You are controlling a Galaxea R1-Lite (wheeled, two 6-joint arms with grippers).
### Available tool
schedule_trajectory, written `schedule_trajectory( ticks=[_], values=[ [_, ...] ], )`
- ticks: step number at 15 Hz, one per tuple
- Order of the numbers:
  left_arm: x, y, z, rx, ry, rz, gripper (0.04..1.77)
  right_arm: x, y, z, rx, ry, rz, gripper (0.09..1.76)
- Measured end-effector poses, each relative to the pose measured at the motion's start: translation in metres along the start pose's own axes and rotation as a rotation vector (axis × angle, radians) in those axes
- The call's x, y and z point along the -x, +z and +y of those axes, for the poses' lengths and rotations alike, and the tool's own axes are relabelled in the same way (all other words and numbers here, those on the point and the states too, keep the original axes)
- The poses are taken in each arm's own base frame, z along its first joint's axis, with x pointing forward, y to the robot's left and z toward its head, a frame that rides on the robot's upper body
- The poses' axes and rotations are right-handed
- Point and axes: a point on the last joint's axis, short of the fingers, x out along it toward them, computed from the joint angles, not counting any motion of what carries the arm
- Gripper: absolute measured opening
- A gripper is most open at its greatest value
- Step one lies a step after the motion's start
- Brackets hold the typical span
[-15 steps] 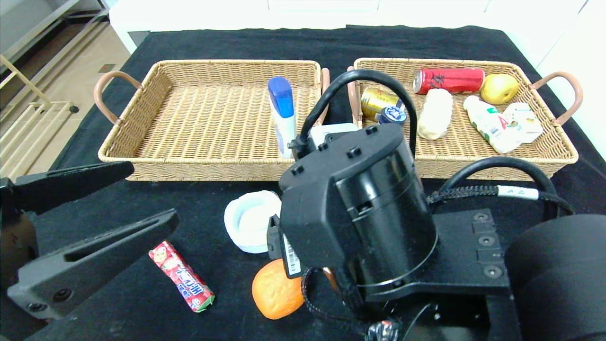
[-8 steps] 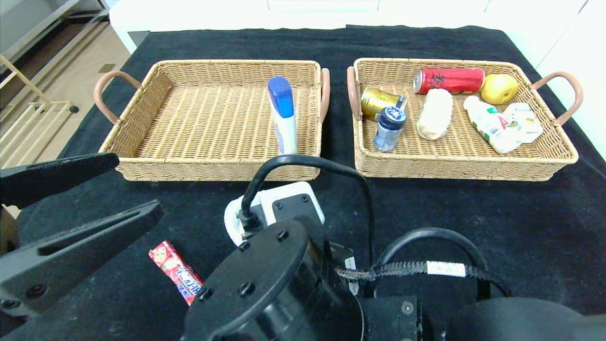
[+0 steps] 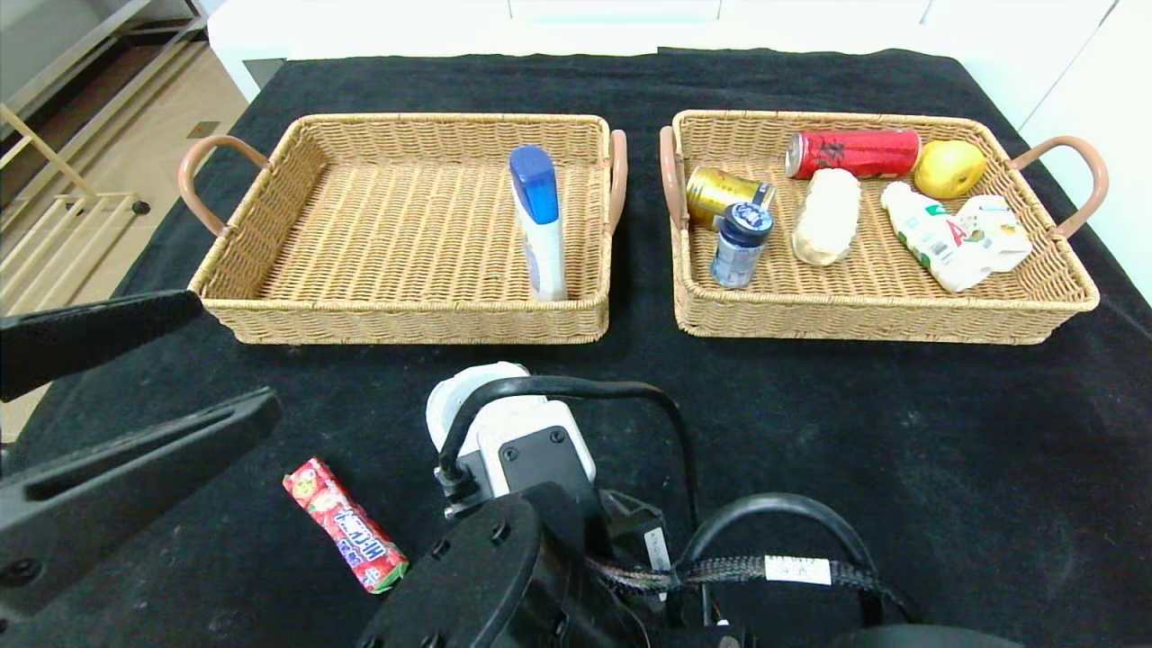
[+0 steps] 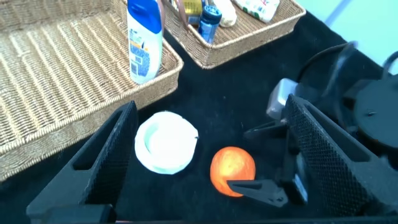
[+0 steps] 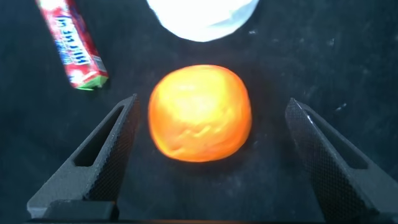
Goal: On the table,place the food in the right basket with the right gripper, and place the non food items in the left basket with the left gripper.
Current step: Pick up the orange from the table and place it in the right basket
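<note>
A black table point(image 3: 900, 432) carries two wicker baskets: the left basket point(image 3: 297, 225) holds an upright blue-capped bottle point(image 3: 538, 220), the right basket point(image 3: 1035, 297) holds cans, a small bottle, a pear and wrapped food. The left gripper point(image 3: 117, 405) hangs at the table's near left, fingers spread wide and holding nothing. The right gripper point(image 5: 208, 158) is low over the near middle, fingers wide apart on either side of an orange point(image 5: 200, 112), not touching it. A white round container point(image 4: 165, 141) sits just beyond the orange; a red candy pack point(image 3: 344, 525) lies nearby

Letter "A" on the white milk bottle point(image 3: 929, 236).
</note>
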Motion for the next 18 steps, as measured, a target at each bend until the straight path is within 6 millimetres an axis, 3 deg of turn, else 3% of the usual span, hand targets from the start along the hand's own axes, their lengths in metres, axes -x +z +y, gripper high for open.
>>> schedule_trajectory(
  ticks=[8,18],
  values=[
    [0.003,0.002,0.000,-0.002,0.001,-0.012,1.72,-0.011,-0.008,0.012,0.004,0.011,-0.012,1.70],
    [0.002,0.001,0.000,-0.001,-0.001,-0.007,1.72,-0.039,-0.018,0.009,0.010,-0.049,0.001,1.70]
  ],
)
